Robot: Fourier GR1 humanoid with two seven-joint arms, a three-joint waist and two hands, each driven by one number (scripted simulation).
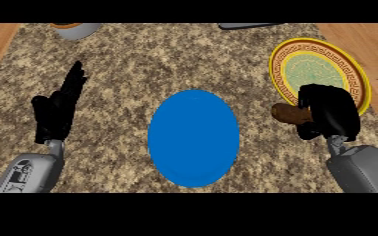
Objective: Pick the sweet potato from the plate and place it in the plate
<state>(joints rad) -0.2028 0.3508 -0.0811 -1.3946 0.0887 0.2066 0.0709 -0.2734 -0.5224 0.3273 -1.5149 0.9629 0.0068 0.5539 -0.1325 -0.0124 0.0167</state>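
A brown sweet potato (289, 113) sticks out leftward from my right hand (330, 111), whose fingers are curled round it. The hand is at the lower left rim of a yellow patterned plate (317, 70) at the right of the counter. A plain blue plate (193, 138) lies in the middle, to the left of the sweet potato, with nothing on it. My left hand (57, 109) rests open at the left, fingers pointing up.
A grey bowl (76, 29) with an orange inside sits at the far left edge. A dark flat object (247, 25) shows at the far edge. Wooden surface borders the speckled counter at both upper corners.
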